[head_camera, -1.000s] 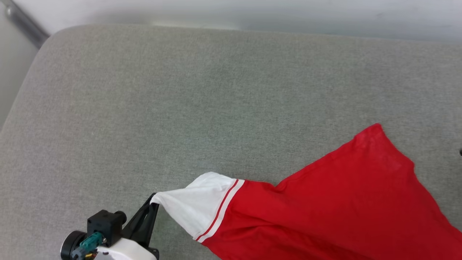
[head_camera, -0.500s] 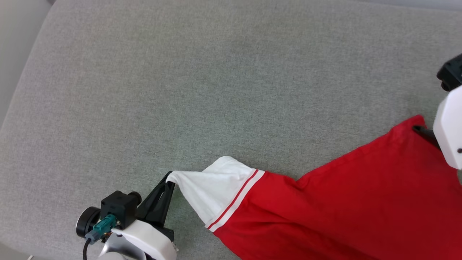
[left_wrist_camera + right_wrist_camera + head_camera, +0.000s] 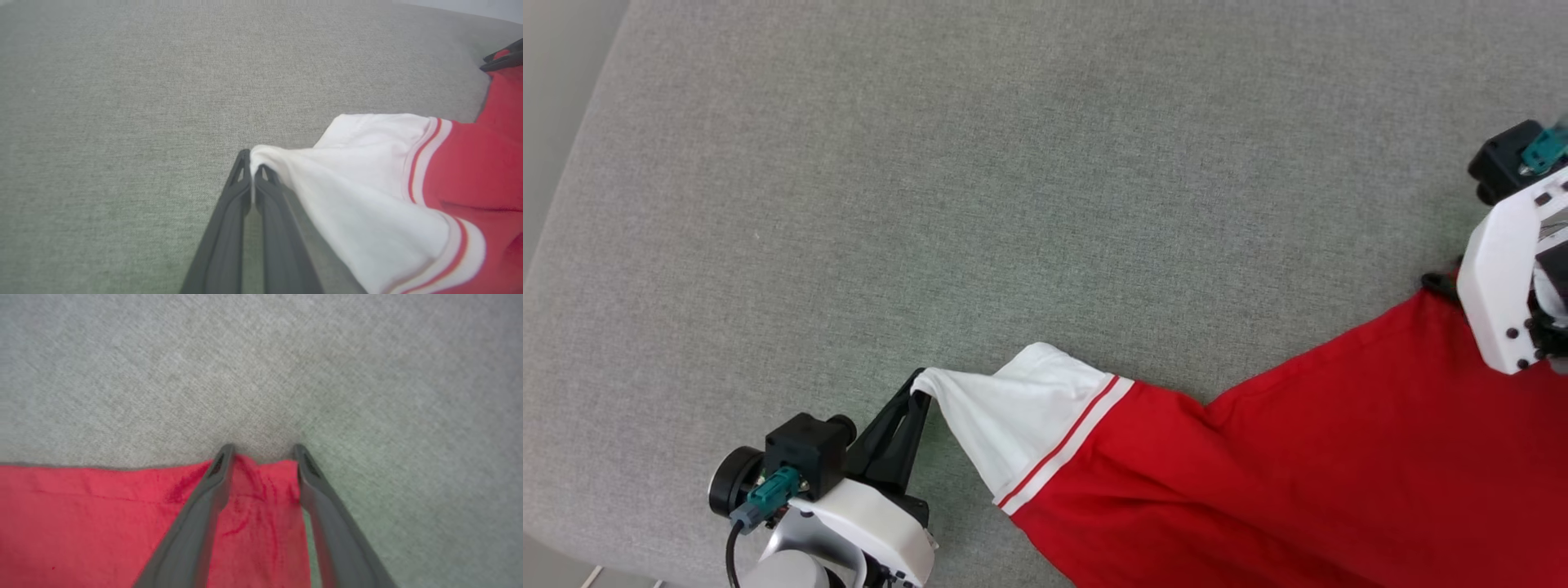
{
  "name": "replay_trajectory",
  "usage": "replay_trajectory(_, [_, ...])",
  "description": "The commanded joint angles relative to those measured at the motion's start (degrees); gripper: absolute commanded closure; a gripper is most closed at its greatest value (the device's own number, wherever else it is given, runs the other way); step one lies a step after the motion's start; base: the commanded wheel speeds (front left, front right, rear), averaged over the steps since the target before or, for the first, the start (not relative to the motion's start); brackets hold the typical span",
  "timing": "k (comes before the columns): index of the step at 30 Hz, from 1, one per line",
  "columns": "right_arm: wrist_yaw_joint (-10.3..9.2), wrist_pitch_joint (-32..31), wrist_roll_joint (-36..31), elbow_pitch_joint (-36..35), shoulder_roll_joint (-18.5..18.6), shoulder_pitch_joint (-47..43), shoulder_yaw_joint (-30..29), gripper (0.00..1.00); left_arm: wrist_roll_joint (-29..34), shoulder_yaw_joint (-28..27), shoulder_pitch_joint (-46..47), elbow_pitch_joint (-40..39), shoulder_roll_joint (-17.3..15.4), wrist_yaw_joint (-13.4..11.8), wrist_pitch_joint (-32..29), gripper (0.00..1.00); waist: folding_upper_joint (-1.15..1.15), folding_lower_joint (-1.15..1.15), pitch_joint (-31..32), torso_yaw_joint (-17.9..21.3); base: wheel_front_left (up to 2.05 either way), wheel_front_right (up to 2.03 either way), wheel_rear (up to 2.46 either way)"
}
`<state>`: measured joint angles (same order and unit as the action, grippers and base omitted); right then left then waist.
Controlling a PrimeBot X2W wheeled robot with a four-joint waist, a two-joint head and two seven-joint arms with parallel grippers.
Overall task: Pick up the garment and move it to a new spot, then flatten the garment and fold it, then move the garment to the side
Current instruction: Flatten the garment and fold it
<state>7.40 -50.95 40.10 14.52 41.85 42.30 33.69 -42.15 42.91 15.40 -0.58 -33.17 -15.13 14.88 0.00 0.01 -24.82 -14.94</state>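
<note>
Here our left jaws pinch the white sleeve tip (image 3: 286, 163) of the garment (image 3: 1298, 457), soft and limp, sprawled from them across the grey cushion (image 3: 931, 204) to our right jaws, parted astride its red hem corner (image 3: 261, 486), likely a sound hold.

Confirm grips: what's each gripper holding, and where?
Left gripper is shut on the shirt, pinching the tip of its white sleeve. Right gripper holds nothing yet: its open fingers straddle the shirt's red corner.
</note>
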Motion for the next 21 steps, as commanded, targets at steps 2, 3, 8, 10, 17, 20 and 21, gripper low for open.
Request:
replay_trajectory(2, [0.14, 1.55, 0.72, 1.22, -0.49, -0.98, 2.01, 1.0, 0.51, -0.31, 0.61, 0.28, -0.14, 0.2, 0.32, 1.0, 0.0, -0.01, 1.49, 0.95, 0.0, 0.0, 0.0])
replay_trajectory(3, [0.08, 2.74, 1.1, 0.81, -0.32, -0.17, 2.0, 1.0, 0.77, -0.37, 0.8, 0.23, -0.37, 0.24, 0.33, 1.0, 0.0, -0.01, 2.11, 1.26, 0.0, 0.0, 0.0])
replay_trajectory(8, [0.07, 9.23, 3.48, -1.43, 0.76, 1.87, 1.21, 1.0, 2.0, -1.47, 3.66, -0.66, -1.35, 0.52, 0.29, 1.0, 0.0, -0.01, 5.74, 2.46, 0.0, 0.0, 0.0])
replay_trajectory(10, [0.07, 11.92, 4.16, -2.02, 1.04, 2.3, 0.77, 1.0, 2.53, -1.92, 5.79, 0.15, -1.9, 1.23, 0.08, 1.0, 0.0, -0.01, 6.95, 3.16, 0.0, 0.0, 0.0])
replay_trajectory(17, [0.07, 21.38, 3.73, -2.95, 0.23, 5.24, -1.64, 1.0, 3.98, -4.03, 16.52, 0.51, -1.56, 3.32, -1.45, 1.0, 0.0, -0.01, 8.83, 6.13, 0.0, 0.0, 0.0])
replay_trajectory(20, [0.07, 23.4, 3.04, -2.91, -0.11, 6.54, -2.63, 1.0, 4.75, -4.7, 20.52, 0.8, -1.86, 3.93, -2.19, 1.0, 0.0, -0.01, 8.85, 7.03, 0.0, 0.0, 0.0])
replay_trajectory(21, [0.07, 24.08, 2.82, -3.04, -0.31, 7.18, -2.98, 1.0, 5.07, -5.07, 22.49, 0.9, -1.87, 4.14, -2.6, 1.0, 0.0, -0.01, 8.7, 7.44, 0.0, 0.0, 0.0])
